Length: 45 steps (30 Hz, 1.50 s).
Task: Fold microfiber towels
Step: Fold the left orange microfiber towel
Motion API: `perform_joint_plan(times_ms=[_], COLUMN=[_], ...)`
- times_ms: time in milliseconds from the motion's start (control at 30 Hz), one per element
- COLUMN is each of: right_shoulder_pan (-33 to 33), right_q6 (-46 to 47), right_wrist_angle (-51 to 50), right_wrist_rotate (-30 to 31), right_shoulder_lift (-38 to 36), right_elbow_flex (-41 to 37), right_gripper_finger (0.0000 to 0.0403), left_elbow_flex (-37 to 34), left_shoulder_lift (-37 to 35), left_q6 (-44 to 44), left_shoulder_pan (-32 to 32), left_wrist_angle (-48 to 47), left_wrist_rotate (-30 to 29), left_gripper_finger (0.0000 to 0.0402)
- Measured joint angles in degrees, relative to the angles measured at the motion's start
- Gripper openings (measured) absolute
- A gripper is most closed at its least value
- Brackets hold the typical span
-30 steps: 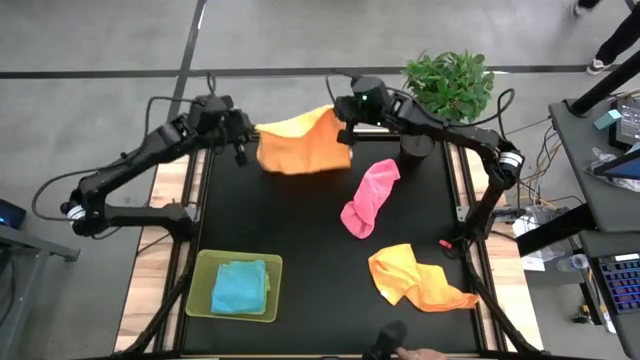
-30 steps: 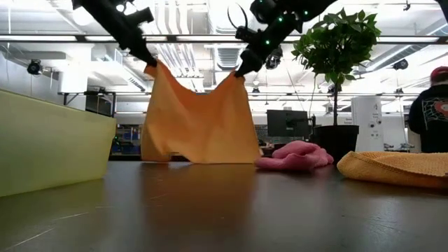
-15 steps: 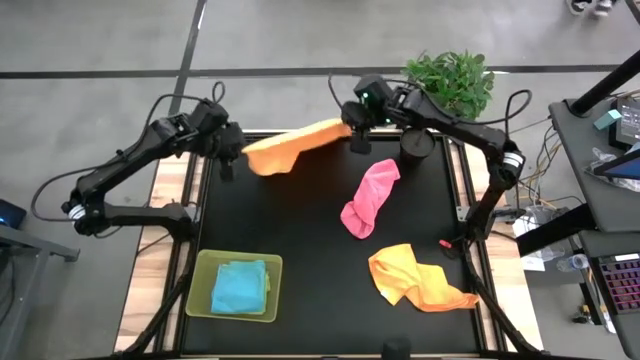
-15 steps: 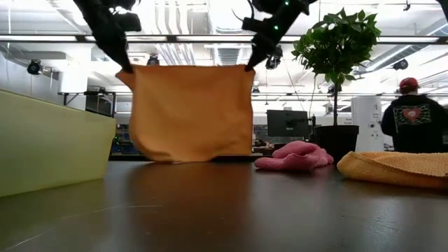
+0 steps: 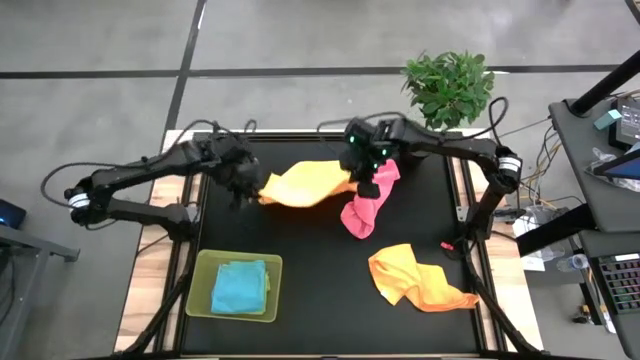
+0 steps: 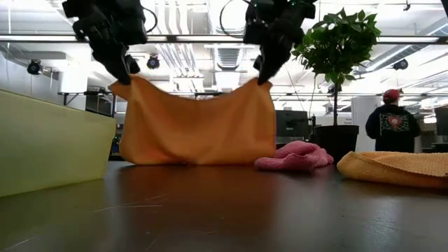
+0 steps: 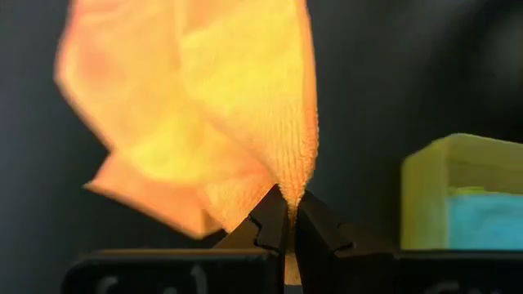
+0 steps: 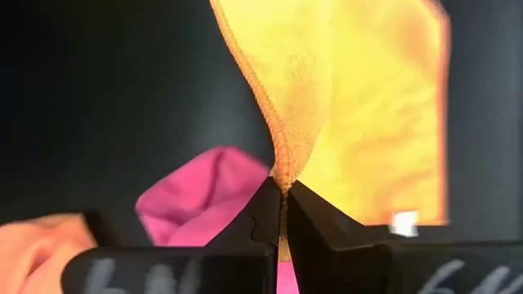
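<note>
An orange towel (image 5: 305, 183) hangs spread between my two grippers over the middle of the black table, and its lower edge (image 6: 189, 161) rests on the tabletop. My left gripper (image 5: 256, 190) is shut on its upper left corner. My right gripper (image 5: 354, 172) is shut on its upper right corner. A crumpled pink towel (image 5: 366, 200) lies just right of it. A bunched yellow-orange towel (image 5: 418, 279) lies at the near right. A folded light blue towel (image 5: 240, 285) lies in the lime-green tray (image 5: 205, 300). My left gripper pinches the orange towel's upper left corner (image 7: 292, 189) between its two fingers, slanting down from above. The cloth hangs below the fingers. My right gripper pinches the upper right corner (image 8: 281, 173) along the hemmed edge, also slanting down from above. Between the two holds the top edge (image 6: 196, 98) sags a little.
A potted plant (image 5: 449, 84) stands at the table's far right corner, in a dark pot (image 5: 417, 146). The tray's wall (image 6: 49, 143) rises at the near left. A person (image 6: 390, 127) stands in the room beyond the table.
Both grippers have come down and toward the table's near edge, tipping their fingers downward, still shut on the corners. The orange towel was drawn flat and taut between them half a second ago. Now it hangs lower and nearer, its top edge sagging and its bottom on the table.
</note>
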Motion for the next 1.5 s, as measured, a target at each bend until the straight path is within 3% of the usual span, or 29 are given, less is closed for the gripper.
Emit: perform_joint_plan(times_ms=[200,500,800,933,1133,1333,1500], right_shoulder_pan=[3.98,4.80,5.69,5.77,5.75,5.53,5.10], right_q6=[3.15,6.94,10.01,12.27,13.07,12.44,10.57], right_wrist_angle=[2.99,5.74,6.57,6.50,6.21,5.89,10.97], right_wrist_rotate=[-0.03,-0.61,-11.98,-15.52,-15.66,-14.21,-7.44], right_shoulder_lift=[0.02,0.02,0.02,0.02,0.02,-1.03,-2.18], right_elbow_flex=[-7.05,-12.20,-18.68,-20.37,-20.58,-17.97,-17.57], right_gripper_finger=[0.0008,0.0008,0.0009,0.0020,0.0074,0.0134,0.0155], left_elbow_flex=[-5.74,-7.77,-10.04,-10.04,-9.30,-7.20,-6.23], left_shoulder_lift=[1.51,7.07,15.49,18.22,19.37,16.98,13.32], left_q6=[-5.36,-11.72,-20.38,-21.01,-19.66,-12.96,-8.64], left_shoulder_pan=[-8.04,-15.35,-17.73,-17.72,-17.53,-17.30,-15.92], left_wrist_angle=[9.42,19.81,25.32,25.53,24.52,22.84,18.62], left_wrist_rotate=[1.05,1.02,2.61,9.78,10.51,6.07,-9.14], left_gripper_finger=[0.0000,0.0000,0.0005,0.0043,0.0131,0.0183,0.0187])
